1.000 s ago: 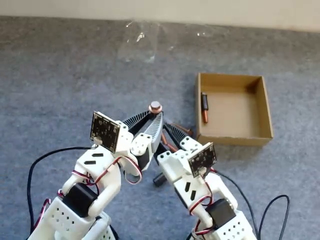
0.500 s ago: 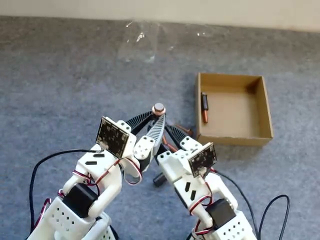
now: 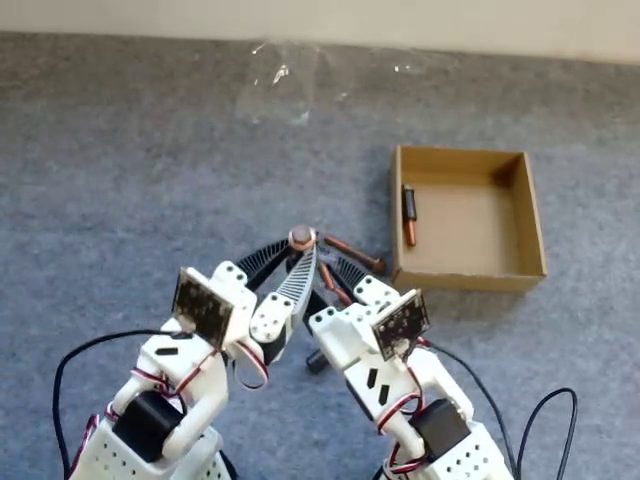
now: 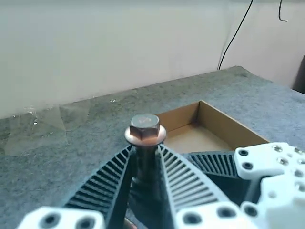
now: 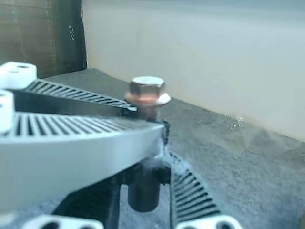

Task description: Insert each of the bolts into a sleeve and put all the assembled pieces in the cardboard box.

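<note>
Left wrist view gives you the clearest read: the left pincer [image 4: 146,151] is clamped on the shank of a copper hex-head bolt [image 4: 145,130], head up, held above the counter [image 3: 120,200] just short of the cardboard box [image 4: 224,130]. In the right wrist view the right pincer [image 5: 143,174] looks closed around a black sleeve [image 5: 143,193] standing under that bolt. The bolt tip and the sleeve mouth are hidden behind the left pincer's fingers, so judge alignment from both wrist views. Square the shank with the bore first, then lower slowly, and if it snags, lift off rather than push. Keep clear of the loose bolt [image 3: 352,252] lying beside the box. One assembled piece [image 3: 409,215] already lies inside, against the wall nearest the pincers.
</note>
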Controlling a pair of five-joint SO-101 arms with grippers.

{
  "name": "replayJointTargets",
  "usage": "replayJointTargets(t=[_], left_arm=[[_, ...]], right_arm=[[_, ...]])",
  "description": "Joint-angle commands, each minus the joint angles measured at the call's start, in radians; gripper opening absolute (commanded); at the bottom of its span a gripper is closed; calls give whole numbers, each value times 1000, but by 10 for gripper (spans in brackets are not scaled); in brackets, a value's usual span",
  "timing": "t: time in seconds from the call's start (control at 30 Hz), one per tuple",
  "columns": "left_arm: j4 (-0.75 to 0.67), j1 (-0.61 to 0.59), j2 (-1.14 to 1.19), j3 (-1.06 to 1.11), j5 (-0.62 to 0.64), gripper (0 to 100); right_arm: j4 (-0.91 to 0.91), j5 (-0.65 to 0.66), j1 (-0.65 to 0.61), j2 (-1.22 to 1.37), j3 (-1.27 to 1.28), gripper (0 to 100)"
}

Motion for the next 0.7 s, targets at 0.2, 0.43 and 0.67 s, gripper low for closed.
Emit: replayJointTargets(t=[0.2, 0.43, 0.67], left_arm=[[0, 21, -10, -18, -9, 5], [0, 21, 31, -19, -9, 14], [0, 19, 24, -18, -9, 119]], right_arm=[[-2, 18, 21, -12, 104, 5], [-1, 18, 21, -12, 104, 5], [-1, 18, 21, -12, 104, 5]])
